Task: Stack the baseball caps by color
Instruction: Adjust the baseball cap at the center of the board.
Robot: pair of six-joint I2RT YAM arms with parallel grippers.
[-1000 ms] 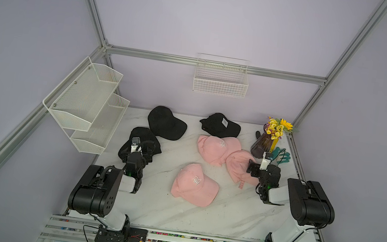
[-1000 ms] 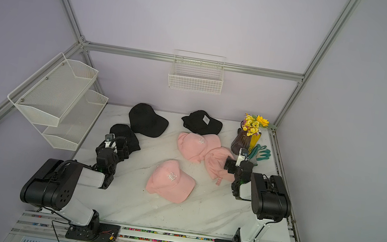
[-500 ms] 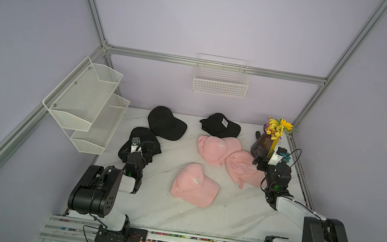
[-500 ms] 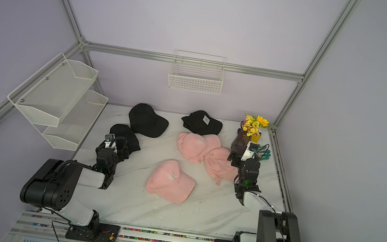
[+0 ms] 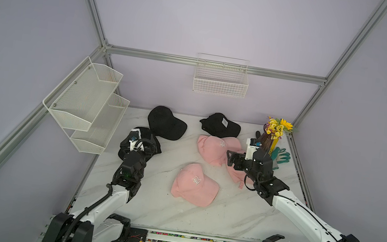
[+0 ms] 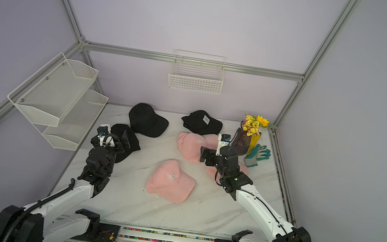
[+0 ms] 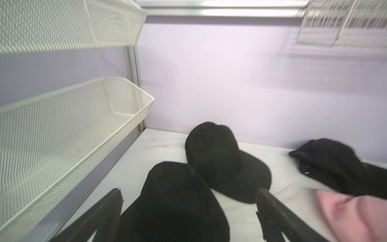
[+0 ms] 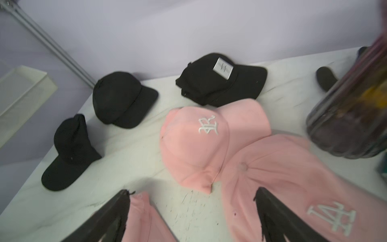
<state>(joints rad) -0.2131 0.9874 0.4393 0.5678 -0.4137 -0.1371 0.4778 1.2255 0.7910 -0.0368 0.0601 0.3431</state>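
Three black baseball caps lie at the back left: one plain (image 5: 166, 122), one with a white tag (image 5: 220, 125), and one (image 7: 173, 199) under my left gripper (image 7: 189, 207), which hangs open well above it, pointing forward. Three pink caps with white logos lie to the right: one in front (image 5: 194, 185), one in the middle (image 8: 199, 146), and one (image 8: 282, 178) overlapping it. My right gripper (image 8: 192, 209) is open over the middle and the overlapping pink caps. In both top views it hovers over that overlapping cap (image 6: 242, 169).
A dark vase of yellow flowers (image 5: 268, 140) and teal gloves (image 5: 280, 156) stand close behind my right gripper at the back right. A white mesh shelf (image 5: 85, 105) juts out along the left wall. A wire basket (image 5: 220, 79) hangs on the back wall.
My right gripper has swung left, from beside the vase to over the right-hand pink caps. Both arms now stretch forward from folded poses. The left gripper still hangs over the same black cap.
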